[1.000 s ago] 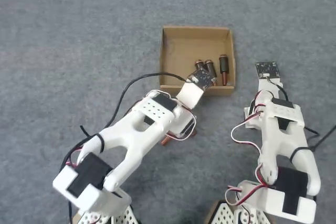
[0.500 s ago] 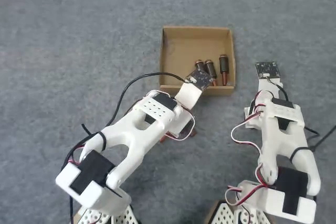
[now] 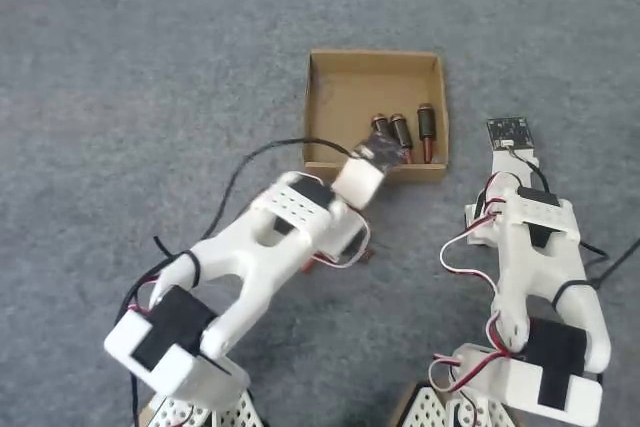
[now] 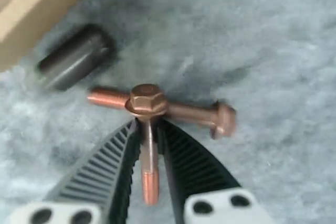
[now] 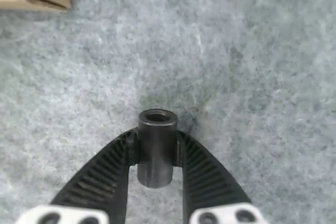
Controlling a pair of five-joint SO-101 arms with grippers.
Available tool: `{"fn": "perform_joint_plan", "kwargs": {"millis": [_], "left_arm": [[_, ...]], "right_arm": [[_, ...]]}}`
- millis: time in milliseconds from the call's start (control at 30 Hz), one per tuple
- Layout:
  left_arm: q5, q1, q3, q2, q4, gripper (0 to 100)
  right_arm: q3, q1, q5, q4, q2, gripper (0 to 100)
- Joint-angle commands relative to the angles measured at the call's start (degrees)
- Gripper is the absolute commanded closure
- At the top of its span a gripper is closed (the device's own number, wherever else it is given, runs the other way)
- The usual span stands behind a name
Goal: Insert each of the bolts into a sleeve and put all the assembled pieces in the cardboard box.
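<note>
left gripper [image 4: 148, 125] is clenched on a copper bolt [image 4: 149, 148] by the shank, hex head poking out past the tips and threaded end lying back btwn the jaws. looks like a fresh pick off the grey carpet [image 4: 273, 35], so the tip prob isn't yet aimed at any bore

a 2nd bolt [image 4: 194, 114] lies flat on the carpet right under the held one, w/ a spare sleeve [image 4: 73, 64] on its side just beside the cardboard box [image 4: 37, 9], both within easy reach for the next pairing

right gripper [image 5: 156, 137] is closed round a dark sleeve [image 5: 156, 153], bore open toward the wrist cam. i'd judge it's held as a ready socket for the bolt. in the high view that arm [image 3: 530, 237] sits at 4 o'clock from the box [image 3: 375, 59], the left arm [image 3: 290, 237] at 7 o'clock

3 assembled pieces [image 3: 400, 132] lie side by side in the box's 5 o'clock corner, so approx 2 sets remain
</note>
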Motion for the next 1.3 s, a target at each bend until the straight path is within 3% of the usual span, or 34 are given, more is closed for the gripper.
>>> {"fn": "perform_joint_plan", "kwargs": {"millis": [0, 167, 267, 667, 900, 1267], "left_arm": [[1.41, -8.18, 0.31, -6.95, 2.9, 99], [7.3, -18.11, 1.54, -11.69, 3.08, 99], [10.81, -20.66, 1.71, -11.25, 2.99, 98], [17.14, -26.02, -2.68, -0.7, -1.41, 98], [19.16, -26.29, -2.95, -0.53, 0.97, 85], [18.81, -25.76, -2.59, 0.26, -2.29, 90]], "right_arm": [[-1.93, -0.04, -0.53, -1.19, -0.31, 99.2], [-1.93, -0.04, -0.62, -1.19, -0.31, 99.2], [-1.93, -0.04, -0.62, -1.19, -0.31, 99.2], [-1.93, -0.04, -0.62, -1.19, -0.31, 99.2], [-1.93, -0.04, -0.62, -1.19, -0.31, 99.2], [-1.93, 0.13, -0.62, -0.84, -0.31, 99.2]]}}
